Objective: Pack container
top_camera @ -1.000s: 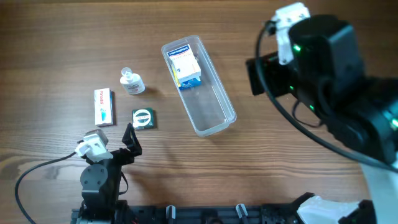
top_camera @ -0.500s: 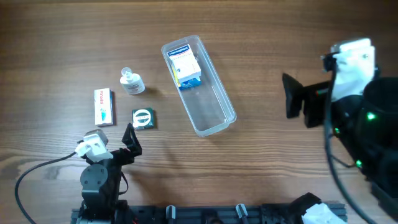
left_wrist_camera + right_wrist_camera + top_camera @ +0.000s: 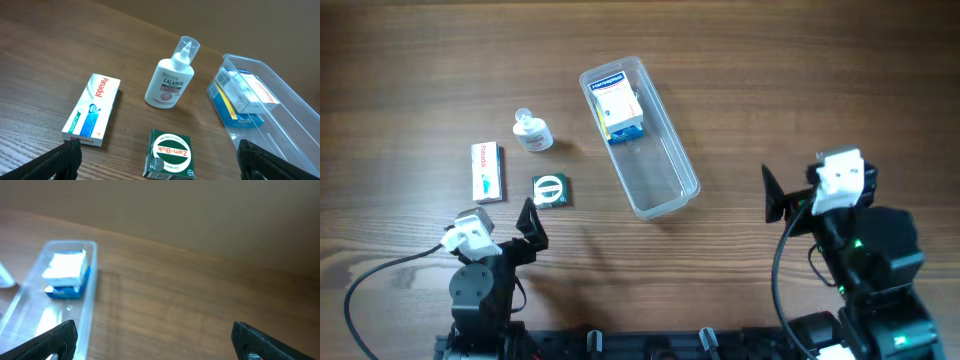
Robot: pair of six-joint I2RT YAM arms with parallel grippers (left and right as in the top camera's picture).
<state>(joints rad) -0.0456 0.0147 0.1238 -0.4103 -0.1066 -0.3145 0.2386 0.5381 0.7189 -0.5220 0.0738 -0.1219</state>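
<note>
Container point(image 3: 666, 178) sits angled mid-tabletop point(image 3: 820, 80), with a blue-white box point(image 3: 620, 112) in its far end. Left hand point(image 3: 157, 152) is spread wide and empty, near the green box point(image 3: 551, 190). Right hand point(image 3: 152, 332) is wide too, holding nothing, off to the container's right.

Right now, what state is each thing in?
container, lidless, stacked boxes at one end
bottle, capped, outside the container
Paradol box, lying flat, unpacked
Zam-Buk box, closed, unpacked
left gripper, open, empty
right gripper, open, empty
</note>
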